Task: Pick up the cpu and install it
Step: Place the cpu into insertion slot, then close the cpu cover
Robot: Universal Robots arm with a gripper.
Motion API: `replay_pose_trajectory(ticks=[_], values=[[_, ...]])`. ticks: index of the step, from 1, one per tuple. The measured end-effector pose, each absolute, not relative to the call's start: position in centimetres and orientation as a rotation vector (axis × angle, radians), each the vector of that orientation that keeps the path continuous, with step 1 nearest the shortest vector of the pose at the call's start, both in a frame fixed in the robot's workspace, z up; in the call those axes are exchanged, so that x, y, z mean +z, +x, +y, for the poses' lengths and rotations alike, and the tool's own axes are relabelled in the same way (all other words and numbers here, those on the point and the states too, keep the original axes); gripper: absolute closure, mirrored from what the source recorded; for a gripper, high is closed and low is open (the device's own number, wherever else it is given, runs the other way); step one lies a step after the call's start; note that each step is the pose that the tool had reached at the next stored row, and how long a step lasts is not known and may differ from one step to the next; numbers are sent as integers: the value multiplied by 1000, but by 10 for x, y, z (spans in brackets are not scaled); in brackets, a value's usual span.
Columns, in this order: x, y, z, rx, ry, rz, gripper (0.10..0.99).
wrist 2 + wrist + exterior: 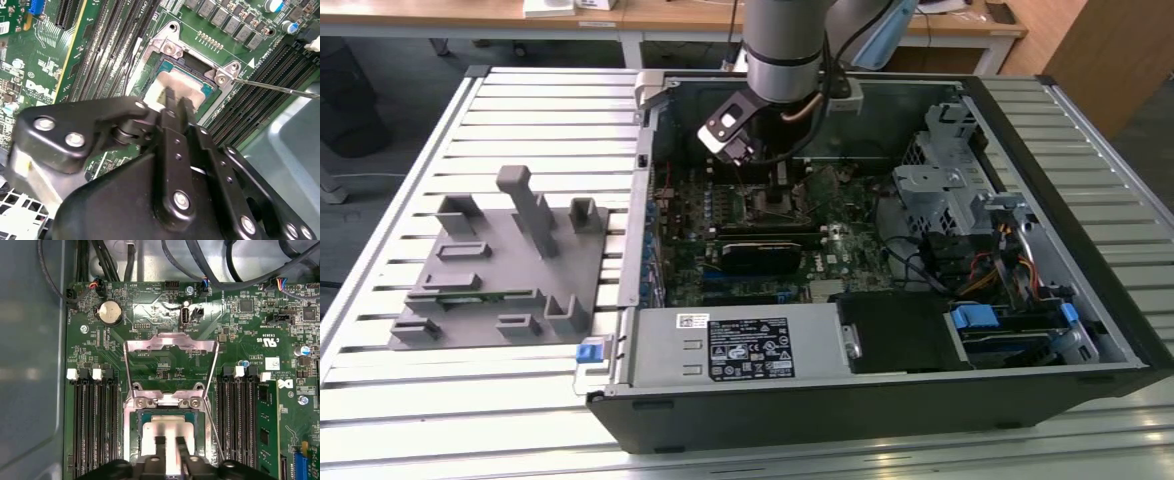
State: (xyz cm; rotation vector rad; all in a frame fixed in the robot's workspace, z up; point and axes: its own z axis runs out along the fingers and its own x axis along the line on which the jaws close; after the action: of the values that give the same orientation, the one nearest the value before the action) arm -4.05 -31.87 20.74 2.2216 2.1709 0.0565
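The cpu (pixel 167 427), a flat square chip with a silver top, lies flat in the motherboard socket (pixel 136 440) and also shows in the second wrist view as the cpu (pixel 159 86). My gripper (pixel 170 442) hangs just over its top, black fingertips (pixel 160 442) close together with nothing between them. In the second wrist view the gripper (pixel 176 102) covers part of the chip. In the exterior view the gripper (pixel 761 160) reaches down into the open computer case (pixel 1067 330), above the board's far middle.
The socket's metal load plate (pixel 170 344) stands swung up, and its thin lever (pixel 280 86) sticks out to the side. Memory slots (pixel 95 425) flank the socket, one with a green stick (pixel 267 415). A grey fixture (pixel 500 265) lies at the exterior view's left.
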Motion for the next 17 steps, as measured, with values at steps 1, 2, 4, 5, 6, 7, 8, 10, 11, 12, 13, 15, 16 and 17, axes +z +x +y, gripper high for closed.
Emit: replay_pose_trajectory(ticks=[1,2,4,5,6,7,8,10,11,12,13,15,16,17], values=[[208,-40,-319,57,2222,2171,914],[208,-40,-319,57,2222,2171,914],[209,-40,-319,57,2222,2171,973],[210,-40,-319,57,2222,2171,980],[210,-40,-319,57,2222,2171,980],[211,-40,-319,57,2222,2171,980],[212,-40,-319,57,2222,2171,980],[214,-40,-319,57,2222,2171,980],[215,-40,-319,57,2222,2171,980],[216,-40,-319,57,2222,2171,980],[217,-40,-319,57,2222,2171,980],[220,-40,-319,57,2222,2171,980],[222,-40,-319,57,2222,2171,980],[224,-40,-319,57,2222,2171,980]])
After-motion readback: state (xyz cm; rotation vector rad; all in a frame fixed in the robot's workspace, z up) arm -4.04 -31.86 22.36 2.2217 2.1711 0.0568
